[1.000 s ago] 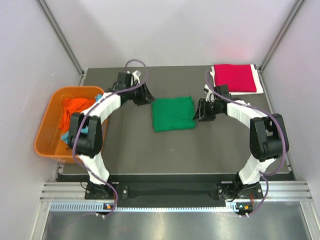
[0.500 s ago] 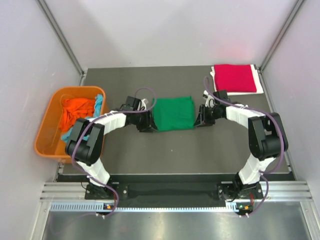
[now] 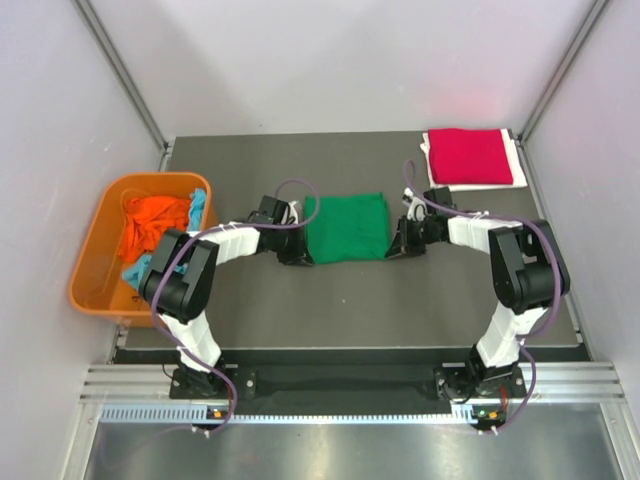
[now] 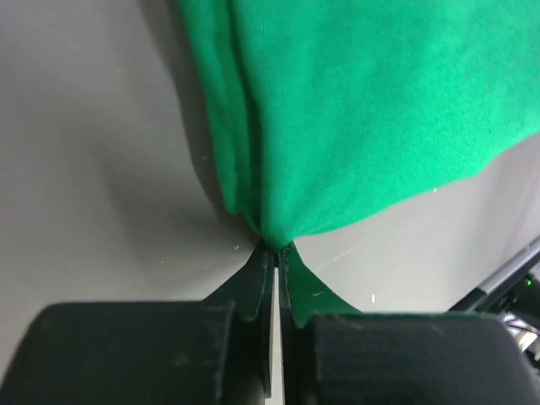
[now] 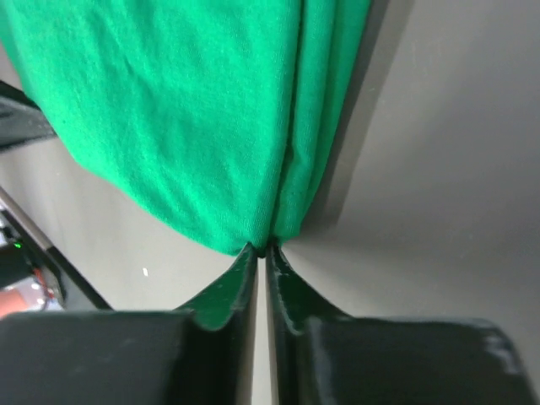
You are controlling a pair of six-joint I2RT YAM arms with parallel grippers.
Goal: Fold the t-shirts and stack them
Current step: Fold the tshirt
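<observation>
A folded bright green t-shirt [image 3: 347, 226] lies mid-table. My left gripper [image 3: 303, 252] is shut on its near left corner; the left wrist view shows the green cloth [image 4: 354, 110] pinched at the fingertips [image 4: 261, 261]. At the shirt's near right corner my right gripper [image 3: 391, 248] is shut as well, with the green fabric [image 5: 169, 110] bunched between its tips. A folded crimson red t-shirt [image 3: 468, 155] rests at the back right on a white cloth. An orange t-shirt [image 3: 150, 222] and a light blue one [image 3: 198, 203] lie crumpled in the tub.
The orange plastic tub [image 3: 90, 265] sits at the table's left edge, beside the left arm's elbow. Pale walls and metal frame posts enclose the dark table [image 3: 350, 300] on three sides.
Both arms came down to the green shirt's near corners. Their jaws then closed on the cloth, and the shirt's near edge is slightly drawn in.
</observation>
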